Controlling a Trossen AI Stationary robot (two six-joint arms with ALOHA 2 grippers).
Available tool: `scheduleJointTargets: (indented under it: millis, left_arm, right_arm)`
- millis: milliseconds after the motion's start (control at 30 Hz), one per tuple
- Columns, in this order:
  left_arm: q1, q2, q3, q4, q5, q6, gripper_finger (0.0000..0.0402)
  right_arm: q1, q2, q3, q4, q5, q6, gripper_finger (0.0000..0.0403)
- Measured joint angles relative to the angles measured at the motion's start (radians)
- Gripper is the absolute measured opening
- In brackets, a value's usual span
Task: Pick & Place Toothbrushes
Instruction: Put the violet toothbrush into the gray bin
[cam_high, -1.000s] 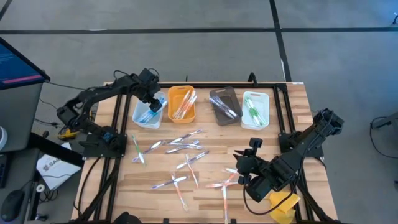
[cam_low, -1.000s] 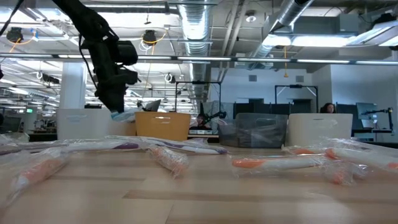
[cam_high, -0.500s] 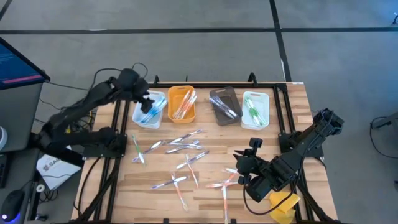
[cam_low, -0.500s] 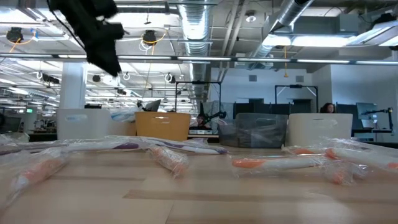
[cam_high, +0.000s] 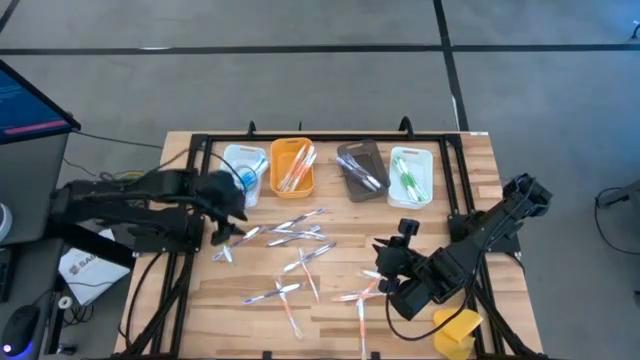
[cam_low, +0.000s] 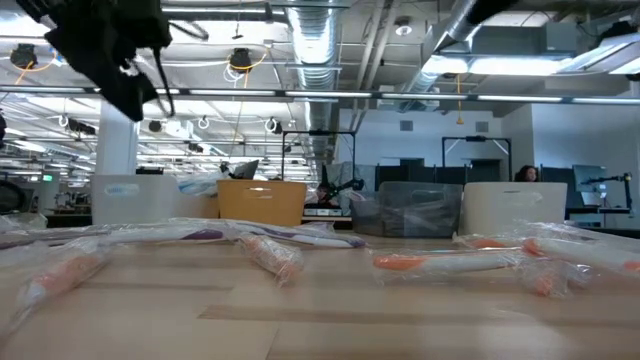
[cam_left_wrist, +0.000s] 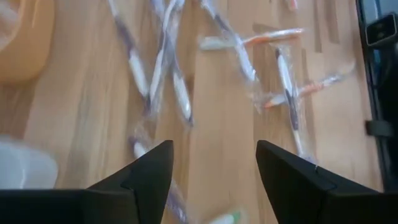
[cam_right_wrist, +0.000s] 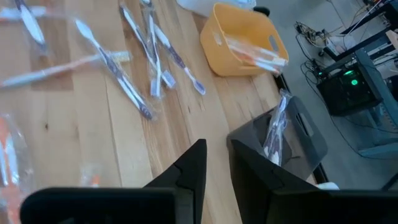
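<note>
Several wrapped toothbrushes (cam_high: 297, 237) lie flat and scattered on the middle of the wooden table; they also show in the left wrist view (cam_left_wrist: 166, 74), the right wrist view (cam_right_wrist: 133, 87) and the low view (cam_low: 268, 255). My left gripper (cam_high: 224, 224) hovers open above the table's left part, over the left end of the scatter, with nothing between its fingers (cam_left_wrist: 214, 152). My right gripper (cam_high: 381, 268) hangs above the right part of the scatter, its fingers (cam_right_wrist: 217, 158) a narrow gap apart with nothing in it.
Along the far edge stands a row of trays: a clear one (cam_high: 240, 172), an orange one (cam_high: 291, 168), a dark grey one (cam_high: 360, 170) and a white one (cam_high: 411, 176), each with toothbrushes inside. A yellow lump (cam_high: 456, 330) sits at the near right corner.
My left gripper has swung from above the clear tray toward the table's near-left, rising a little and rolling its wrist, and now hangs over the left end of the scattered toothbrushes. Its fingers have stayed apart. The toothbrushes on the table have not moved.
</note>
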Motion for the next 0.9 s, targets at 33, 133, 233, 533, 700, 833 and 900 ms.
scheduleJointTargets:
  millis: [33, 133, 233, 533, 700, 833, 900]
  left_arm:
    - [-0.039, 0.013, 0.006, 0.016, -0.036, -0.018, 0.0221]
    - [-0.141, 0.069, 0.008, 0.013, -0.135, -0.069, 0.0214]
    - [-0.198, 0.146, 0.006, 0.013, -0.218, -0.151, 0.0208]
    - [-0.245, 0.36, -0.004, -0.02, -0.279, -0.407, 0.019]
    - [-0.245, 0.444, -0.004, -0.019, -0.308, -0.5, 0.0184]
    - [-0.245, 0.491, -0.004, -0.012, -0.334, -0.599, 0.0184]
    - [-0.245, 0.507, -0.004, -0.014, -0.335, -0.619, 0.0184]
  right_arm:
    - [-0.002, 0.0, -0.011, 0.0, -0.001, 0.0, 0.0064]
    - [-0.011, 0.001, -0.046, 0.0, -0.011, 0.0, 0.0064]
    - [-0.022, 0.0, -0.069, 0.016, -0.024, 0.001, 0.0064]
    - [-0.022, 0.0, -0.082, 0.118, -0.055, -0.097, 0.0064]
    - [-0.023, 0.0, -0.082, 0.161, -0.081, -0.14, 0.0064]
    - [-0.022, 0.0, -0.082, 0.175, -0.103, -0.157, 0.0064]
    - [-0.022, 0.0, -0.082, 0.179, -0.103, -0.157, 0.0064]
